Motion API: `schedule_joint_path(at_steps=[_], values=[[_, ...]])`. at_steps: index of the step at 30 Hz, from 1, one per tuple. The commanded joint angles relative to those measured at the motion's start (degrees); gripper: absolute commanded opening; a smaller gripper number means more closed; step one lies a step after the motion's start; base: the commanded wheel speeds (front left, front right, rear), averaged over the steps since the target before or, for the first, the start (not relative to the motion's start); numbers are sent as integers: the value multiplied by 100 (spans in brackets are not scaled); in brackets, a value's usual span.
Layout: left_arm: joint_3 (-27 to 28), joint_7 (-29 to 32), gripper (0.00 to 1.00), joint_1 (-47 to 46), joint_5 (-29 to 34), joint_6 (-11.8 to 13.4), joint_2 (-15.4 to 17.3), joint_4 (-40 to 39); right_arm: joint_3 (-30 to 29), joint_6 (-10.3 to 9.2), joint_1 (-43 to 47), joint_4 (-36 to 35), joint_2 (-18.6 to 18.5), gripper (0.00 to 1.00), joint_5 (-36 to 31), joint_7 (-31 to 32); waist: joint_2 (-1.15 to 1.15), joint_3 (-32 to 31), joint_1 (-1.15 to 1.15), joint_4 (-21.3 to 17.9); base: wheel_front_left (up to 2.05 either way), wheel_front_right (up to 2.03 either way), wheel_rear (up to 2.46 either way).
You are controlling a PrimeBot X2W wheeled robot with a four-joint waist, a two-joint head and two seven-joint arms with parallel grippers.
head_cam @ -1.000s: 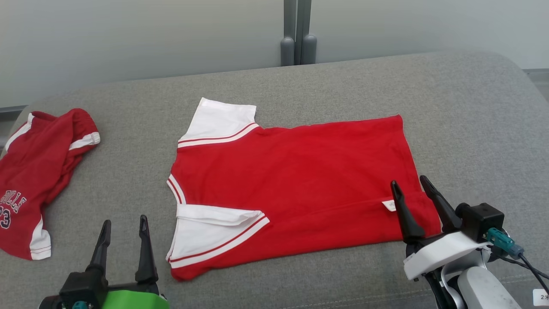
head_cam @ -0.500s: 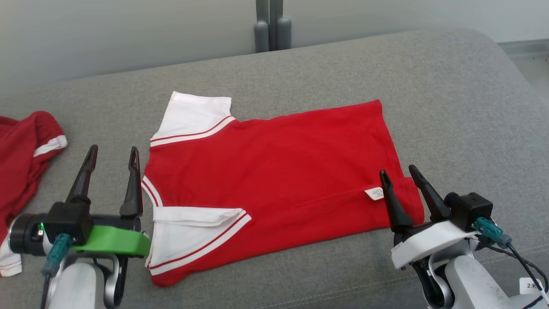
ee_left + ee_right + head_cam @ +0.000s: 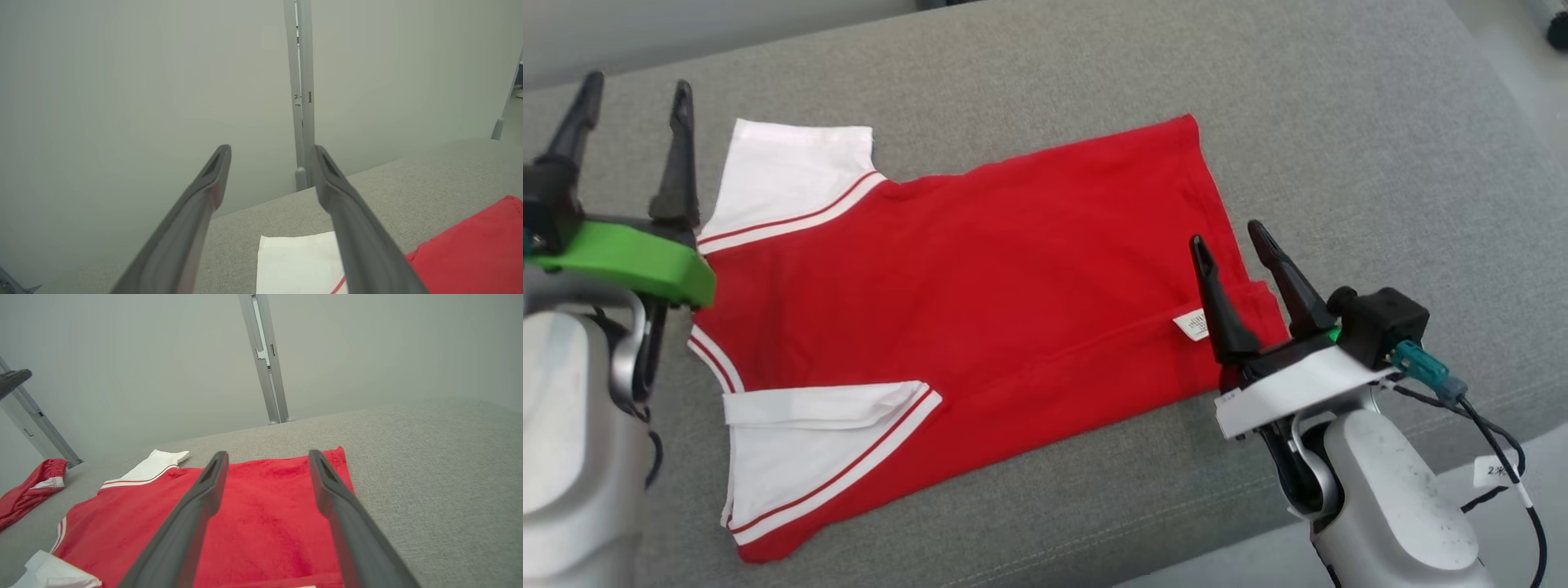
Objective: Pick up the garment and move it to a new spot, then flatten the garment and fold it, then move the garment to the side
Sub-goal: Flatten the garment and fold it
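The garment (image 3: 980, 278) is a red shirt with white sleeves, lying flat on the grey cushion, its near edge folded over with a white label showing. My left gripper (image 3: 633, 86) stands open and raised at the far left, beside the shirt's far white sleeve (image 3: 298, 261). By the shirt's near right corner my right gripper (image 3: 1227, 233) is open above the hem, nothing between its fingers. In the right wrist view the red cloth (image 3: 265, 514) spreads under the open right gripper (image 3: 265, 457). The left gripper (image 3: 271, 151) in its own view points at the wall.
The grey upholstered surface (image 3: 1339, 122) runs to a front edge at the lower right, with pale floor beyond. A second dark red garment (image 3: 28, 490) lies at the far left. A grey partition wall with a metal post (image 3: 265, 359) stands behind.
The head camera has swung down and right, shifting the whole picture. My left gripper has risen and moved forward along the shirt's left side. The right gripper stays by the hem corner.
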Motion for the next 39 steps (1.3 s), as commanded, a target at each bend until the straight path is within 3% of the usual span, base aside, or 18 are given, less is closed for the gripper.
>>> schedule_joint_path(at_steps=[1, 3, 12, 18, 28, 35, 36, 37, 39], values=[[-44, 129, 100, -429, -131, -14, 246, 201, 31, 0, -201, -72, 49, 100, -17, -18, 0, 575, 0, -444, 0, 0, 0], [-76, 164, 100, -592, -264, -13, 285, 298, 37, 0, -254, -97, 64, 100, -15, -18, 0, 647, 0, -484, 0, 0, 0], [-766, 637, 100, -1711, -966, -17, 1081, 1232, 92, 0, -630, -284, 105, 100, 25, -18, 0, 1313, 0, -833, 0, 0, 0], [-1197, 859, 100, -2190, -1526, -17, 1430, 1890, 157, 0, -790, -407, 116, 100, 168, -18, 0, 1633, 0, -980, 0, 0, 0], [-1782, 1007, 100, -2692, -2056, -18, 1765, 2969, 252, 0, -912, -485, 115, 100, 318, -18, 0, 1920, 0, -1157, 0, 0, 0], [-2049, 1016, 98, -2894, -2265, -18, 1769, 3460, 230, 0, -949, -482, 114, 100, 317, -18, 0, 1994, 0, -1183, 0, 0, 0], [-2089, 1002, 52, -2924, -2278, -18, 1764, 3509, 221, 0, -948, -477, 114, 100, 301, -18, 0, 1996, 0, -1173, 0, 0, 0], [-2130, 970, 0, -2971, -2288, -18, 1769, 3554, 215, 0, -945, -472, 114, 100, 286, -18, 0, 1995, 0, -1159, 0, 0, 0], [-2228, 949, 0, -3031, -2335, -18, 1723, 3583, 213, 0, -952, -443, 115, 100, 250, -18, 0, 1978, 0, -1122, 0, 0, 0]])
